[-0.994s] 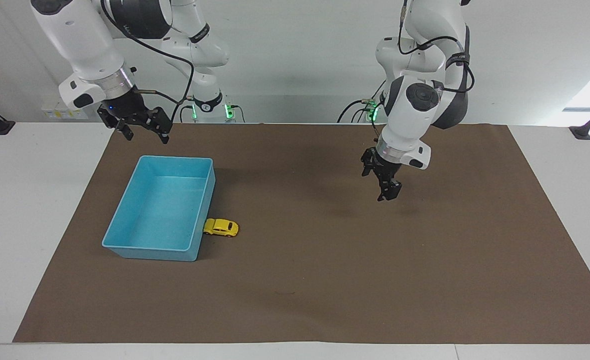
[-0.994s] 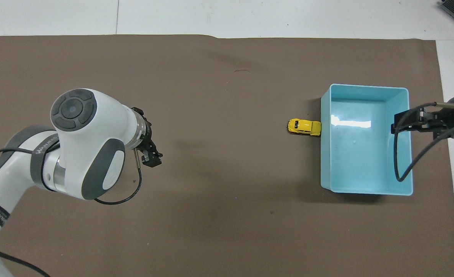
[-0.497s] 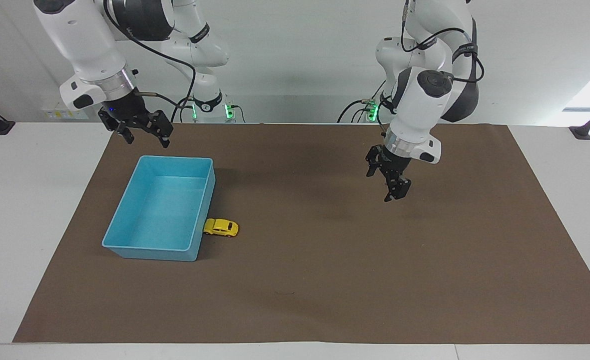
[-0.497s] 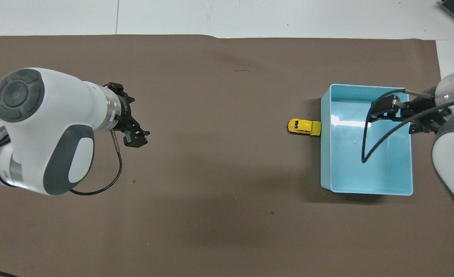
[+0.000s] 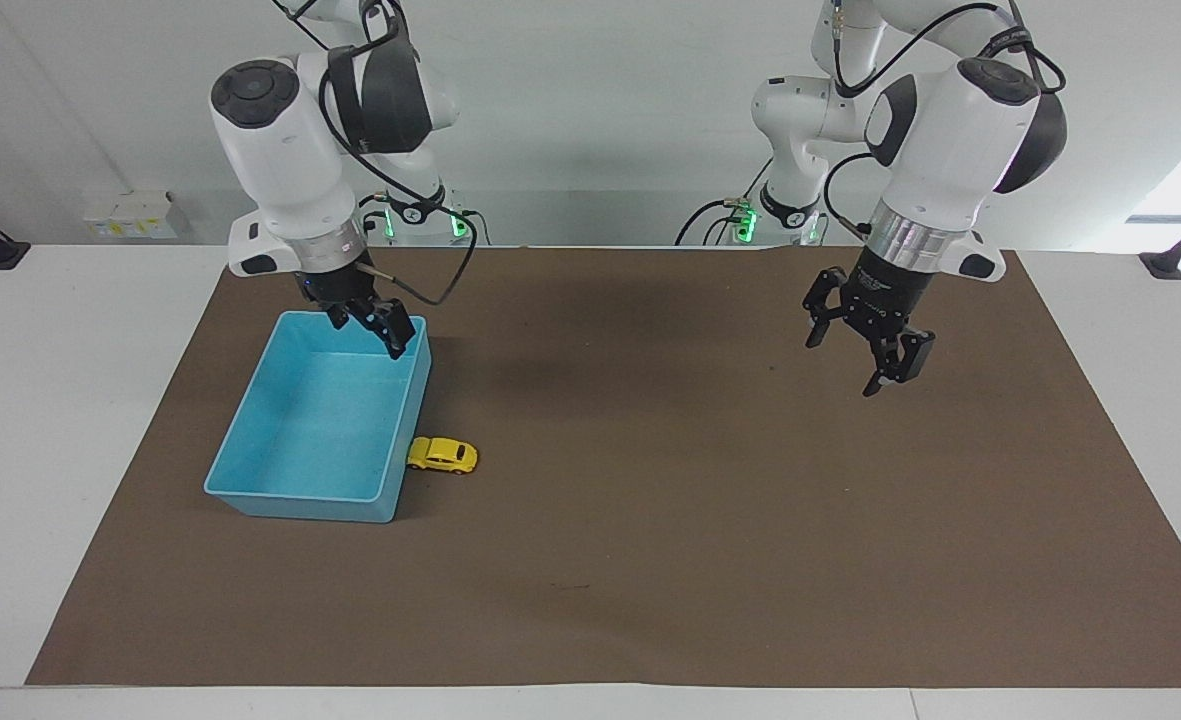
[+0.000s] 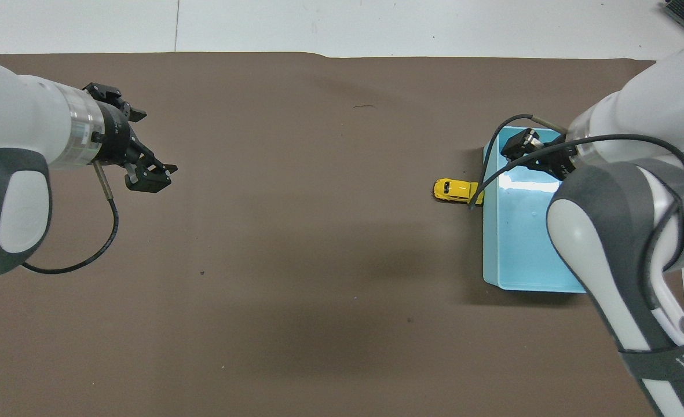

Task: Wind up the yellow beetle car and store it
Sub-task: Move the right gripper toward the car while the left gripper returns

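Note:
The yellow beetle car point(image 5: 442, 455) stands on the brown mat, touching the blue bin's point(image 5: 295, 500) long wall on the side toward the left arm's end of the table. It also shows in the overhead view point(image 6: 458, 190) beside the bin point(image 6: 492, 243). My right gripper point(image 5: 370, 338) is open and empty, in the air over the bin's corner on the car's side. In the overhead view it point(image 6: 536, 153) is partly hidden by its own arm. My left gripper point(image 5: 843, 368) is open and empty, in the air over bare mat toward the left arm's end point(image 6: 155, 145).
The brown mat point(image 5: 650, 560) covers most of the white table. The bin has nothing in it. The right arm's cable point(image 6: 483, 174) hangs over the bin's rim next to the car.
My right gripper has swung across the bin to over its corner on the car's side. My left gripper has moved toward its own end of the table and turned, its fingers showing apart.

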You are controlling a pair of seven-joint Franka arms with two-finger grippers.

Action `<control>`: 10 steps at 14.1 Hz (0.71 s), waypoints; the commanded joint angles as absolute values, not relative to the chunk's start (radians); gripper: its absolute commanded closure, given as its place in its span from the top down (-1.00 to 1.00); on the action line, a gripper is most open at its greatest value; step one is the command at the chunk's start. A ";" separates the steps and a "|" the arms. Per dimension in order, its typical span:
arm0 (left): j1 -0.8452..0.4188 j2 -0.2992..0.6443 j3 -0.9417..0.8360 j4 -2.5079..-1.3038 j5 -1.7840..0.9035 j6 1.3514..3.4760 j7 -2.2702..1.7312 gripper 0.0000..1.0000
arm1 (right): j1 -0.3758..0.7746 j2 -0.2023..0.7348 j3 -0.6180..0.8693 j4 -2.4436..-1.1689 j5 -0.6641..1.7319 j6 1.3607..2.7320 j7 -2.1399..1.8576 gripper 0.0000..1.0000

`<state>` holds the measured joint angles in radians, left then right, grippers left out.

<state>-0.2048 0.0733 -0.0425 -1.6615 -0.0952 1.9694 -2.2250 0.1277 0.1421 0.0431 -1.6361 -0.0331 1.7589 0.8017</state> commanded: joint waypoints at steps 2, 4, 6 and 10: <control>-0.179 0.057 -0.049 -1.594 -0.091 1.800 -2.029 1.00 | 0.165 0.166 0.052 -1.695 -0.078 1.876 1.122 1.00; -0.158 0.035 -0.048 -1.586 -0.092 1.753 -1.889 1.00 | 0.185 0.167 0.052 -1.710 -0.094 1.914 1.260 1.00; -0.144 0.014 -0.046 -1.588 -0.092 1.738 -1.731 1.00 | 0.193 0.173 0.052 -1.710 -0.095 1.922 1.403 1.00; -0.109 0.014 -0.046 -1.585 -0.086 1.706 -1.357 1.00 | 0.195 0.201 0.052 -1.715 -0.144 1.930 1.558 1.00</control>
